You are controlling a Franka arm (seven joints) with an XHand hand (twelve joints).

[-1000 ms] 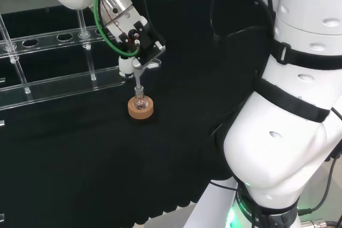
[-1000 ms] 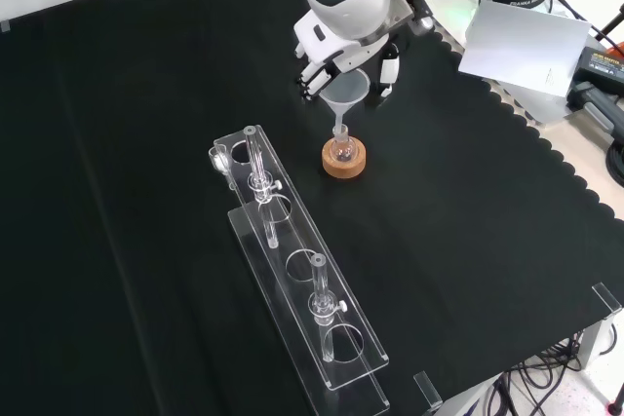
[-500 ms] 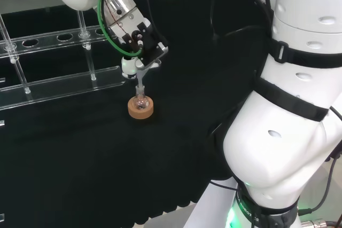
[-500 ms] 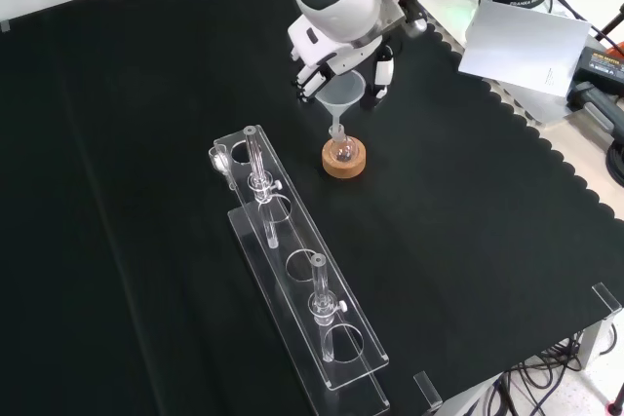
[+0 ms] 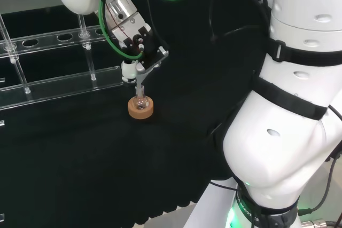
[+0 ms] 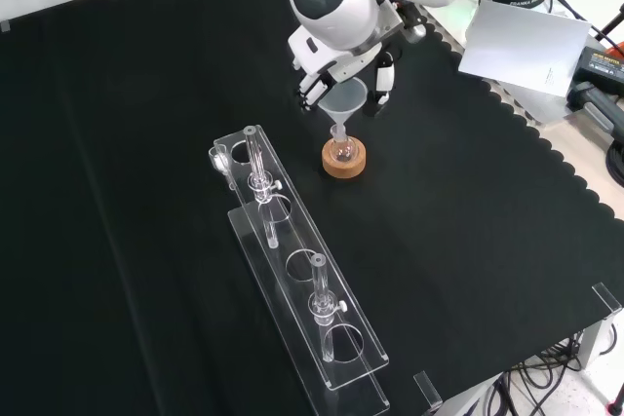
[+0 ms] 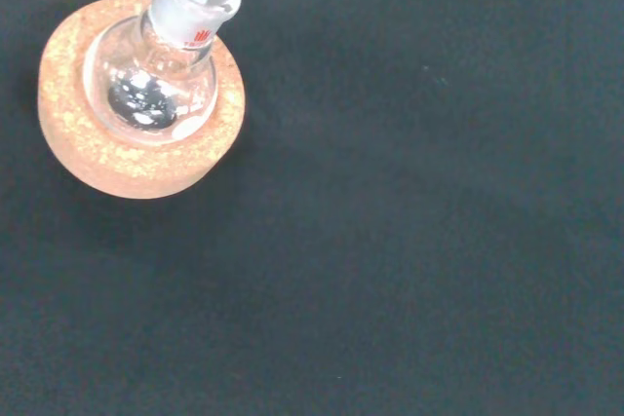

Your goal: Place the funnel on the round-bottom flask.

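The hand (image 6: 343, 67) has its fingers curled round the funnel (image 6: 342, 100), whose stem dips into the neck of the round-bottom flask (image 6: 342, 149) on its cork ring (image 6: 344, 162), right of the clear rack (image 6: 292, 275) in the front view.

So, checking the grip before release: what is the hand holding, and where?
The hand holds the funnel by its wide upper cone.

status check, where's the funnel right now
Robot hand shut on funnel. Stem at neck of round-bottom flask, upright in cork ring. Nothing in the way.
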